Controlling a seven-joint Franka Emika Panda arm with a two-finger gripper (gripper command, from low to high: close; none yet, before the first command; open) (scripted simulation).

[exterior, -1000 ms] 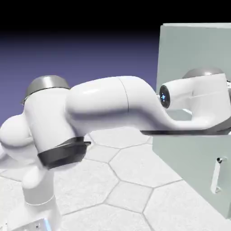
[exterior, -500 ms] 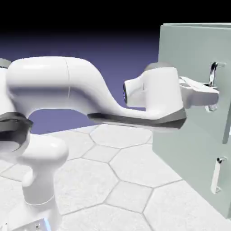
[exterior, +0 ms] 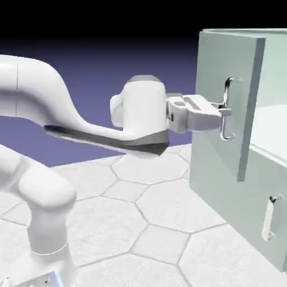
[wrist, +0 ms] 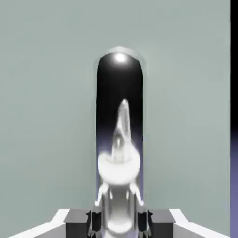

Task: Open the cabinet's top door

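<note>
While the gripper [exterior: 222, 119] was clamped shut on the top door's [exterior: 216, 70] vertical handle [exterior: 226, 107], the door swung out leftward toward the arm

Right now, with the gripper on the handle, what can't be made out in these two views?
- Exterior view: the cabinet interior, cut off by the right edge.
- Hand view: the top door hinge side, out of frame.
- Hand view: the gripper finger contact, hidden behind the reflective handle.
- Lower door: absent from the hand view.
</note>
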